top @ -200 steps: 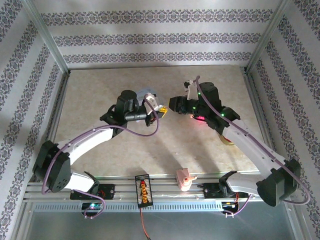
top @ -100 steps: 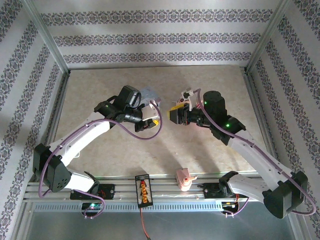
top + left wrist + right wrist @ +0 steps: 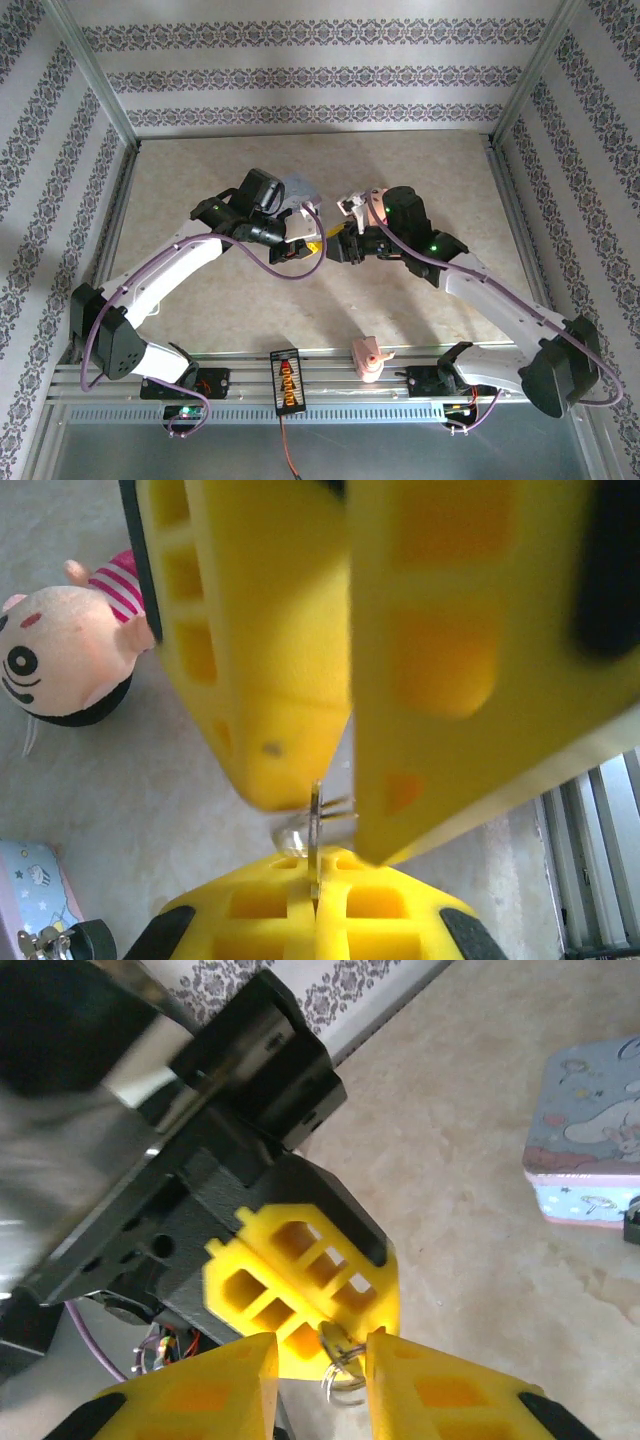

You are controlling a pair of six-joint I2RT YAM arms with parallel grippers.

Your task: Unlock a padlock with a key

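Over the middle of the table (image 3: 430, 170), the left arm (image 3: 170, 265) and the right arm (image 3: 490, 295) are being held tip to tip. Off to one side, the padlock (image 3: 55, 945) is being left on the table just beside the pale blue tin (image 3: 590, 1130), apart from both grippers. The left gripper (image 3: 325, 825) is being clenched on the key (image 3: 314, 845), with the head and ring being pointed out past its fingertips. The right gripper (image 3: 318, 1355) is being held with its jaws a little apart around the key's ring (image 3: 342, 1375), and no pinch is being made out there. The step is being read as a hand-over of the key. For it to go well, the right jaws are best closed squarely on the flat head, with the loose ring being kept off the pads. The left grip is best released only once that hold is firm. Enough blade should be left sticking out for the keyhole.
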